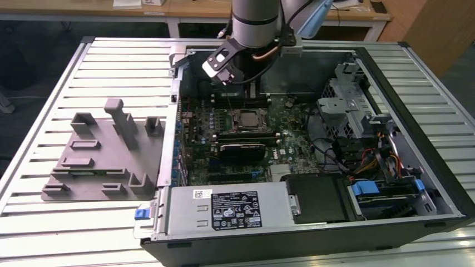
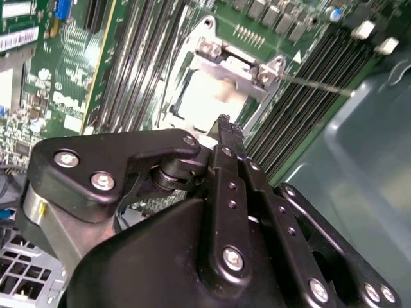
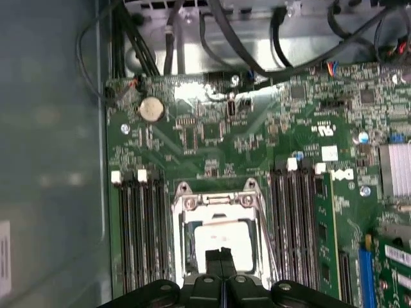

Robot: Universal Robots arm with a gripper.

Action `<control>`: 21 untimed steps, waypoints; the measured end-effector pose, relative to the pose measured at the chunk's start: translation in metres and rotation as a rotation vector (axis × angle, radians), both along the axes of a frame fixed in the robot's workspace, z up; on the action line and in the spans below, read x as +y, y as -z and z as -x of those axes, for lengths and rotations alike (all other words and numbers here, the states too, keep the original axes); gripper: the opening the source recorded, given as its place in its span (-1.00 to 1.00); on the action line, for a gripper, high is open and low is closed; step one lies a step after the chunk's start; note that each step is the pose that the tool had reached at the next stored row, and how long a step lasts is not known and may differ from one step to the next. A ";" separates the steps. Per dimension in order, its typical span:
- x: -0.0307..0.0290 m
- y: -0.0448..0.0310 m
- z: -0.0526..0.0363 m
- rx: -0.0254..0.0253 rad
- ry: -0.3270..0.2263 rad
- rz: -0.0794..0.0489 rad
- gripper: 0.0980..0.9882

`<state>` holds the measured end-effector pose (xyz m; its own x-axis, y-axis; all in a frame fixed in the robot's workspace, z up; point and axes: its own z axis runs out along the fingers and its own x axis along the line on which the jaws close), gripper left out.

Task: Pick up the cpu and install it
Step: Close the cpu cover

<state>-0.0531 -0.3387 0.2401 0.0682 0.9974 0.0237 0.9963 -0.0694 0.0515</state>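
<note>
The gripper [image 3: 222, 254] is closed, and nothing is held between its fingers [image 3: 216, 262]. The cpu [image 3: 221, 232] is laid flat in the socket [image 3: 192, 204], just under the fingertips, likely so it can be pressed or checked.

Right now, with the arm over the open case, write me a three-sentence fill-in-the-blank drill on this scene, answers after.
The cpu lies in its socket on the green ___. The gripper over it has its fingers ___. The grey fixture lies outside the computer case, on the exterior view's ___.
Missing words: motherboard; shut; left.
</note>
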 end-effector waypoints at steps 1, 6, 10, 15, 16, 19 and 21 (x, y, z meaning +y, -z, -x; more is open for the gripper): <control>0.0000 0.0004 0.0016 0.0000 0.000 0.000 -0.98; 0.0000 0.0025 0.0090 0.0001 0.000 0.000 -0.98; 0.0000 0.0048 0.0100 0.0000 0.000 0.000 -0.98; -0.0001 0.0055 0.0101 0.0002 0.000 0.000 -0.98; 0.0000 0.0056 0.0101 0.0001 0.000 0.000 -0.98; 0.0000 0.0057 0.0101 0.0001 -0.008 0.000 -0.98; 0.0000 0.0058 0.0100 0.0000 -0.032 0.000 -0.98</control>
